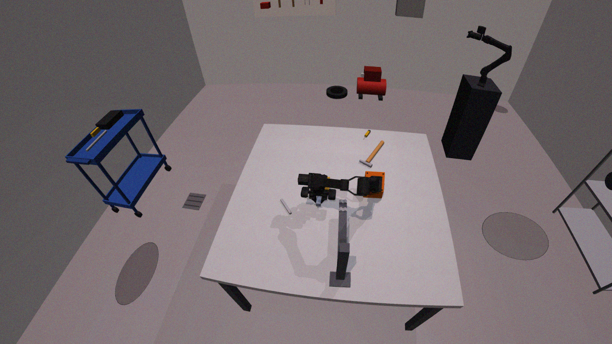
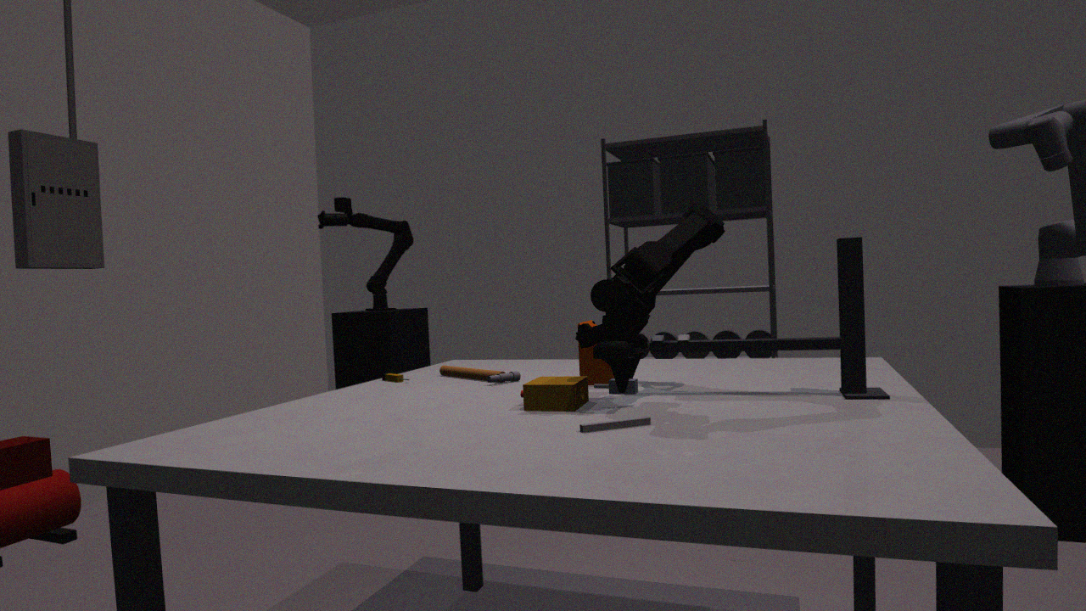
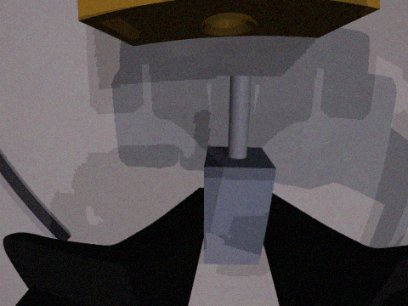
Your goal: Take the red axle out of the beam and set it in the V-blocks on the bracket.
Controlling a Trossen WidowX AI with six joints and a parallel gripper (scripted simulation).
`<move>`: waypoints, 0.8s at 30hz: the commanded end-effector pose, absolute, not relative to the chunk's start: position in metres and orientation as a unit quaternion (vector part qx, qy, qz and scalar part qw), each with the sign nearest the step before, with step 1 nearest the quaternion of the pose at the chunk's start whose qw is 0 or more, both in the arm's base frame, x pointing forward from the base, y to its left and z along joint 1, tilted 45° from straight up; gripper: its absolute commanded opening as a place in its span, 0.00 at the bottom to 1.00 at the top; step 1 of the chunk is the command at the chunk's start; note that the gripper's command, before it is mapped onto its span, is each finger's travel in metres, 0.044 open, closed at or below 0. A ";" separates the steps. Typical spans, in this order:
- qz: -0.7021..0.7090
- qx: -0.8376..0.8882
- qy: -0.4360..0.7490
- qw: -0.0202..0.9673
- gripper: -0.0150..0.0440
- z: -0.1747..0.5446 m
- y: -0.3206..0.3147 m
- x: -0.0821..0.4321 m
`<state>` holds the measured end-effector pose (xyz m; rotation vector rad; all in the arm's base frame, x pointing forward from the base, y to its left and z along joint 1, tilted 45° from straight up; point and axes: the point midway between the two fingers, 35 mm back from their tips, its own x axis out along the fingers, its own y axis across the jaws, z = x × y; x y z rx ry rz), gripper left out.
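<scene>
So the yellow beam [image 2: 555, 394] [image 3: 238, 5] sits on the white table [image 1: 256, 256] [image 2: 456, 463] — the red axle [image 2: 521, 394] just pokes out one end. The gripper [image 2: 624, 389] [image 3: 233, 196] is pinching a blue-gray block [image 1: 318, 200] [image 2: 629, 386] [image 3: 239, 212] with a thin rod [image 3: 240, 116] pointing toward the beam's hole.

My white table [image 1: 385, 265] [image 2: 531, 474] carries my yellow beam [image 2: 556, 393], the hammer [image 1: 375, 152] [image 2: 474, 372], a small yellow screwdriver [image 1: 367, 134] [image 2: 393, 377] and (off by itself) a grey bar [image 1: 285, 206] [image 2: 615, 425].
</scene>
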<state>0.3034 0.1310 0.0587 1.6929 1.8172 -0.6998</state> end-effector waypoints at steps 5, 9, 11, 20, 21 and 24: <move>-0.259 0.630 0.676 0.279 0.25 0.068 0.121 0.306; -0.260 0.630 0.676 0.279 0.25 0.072 0.117 0.306; -0.260 0.630 0.676 0.280 0.25 0.075 0.114 0.307; -0.260 0.630 0.676 0.279 0.25 0.085 0.104 0.308; -0.260 0.630 0.676 0.279 0.25 0.086 0.103 0.308; -0.260 0.630 0.676 0.279 0.25 0.089 0.099 0.308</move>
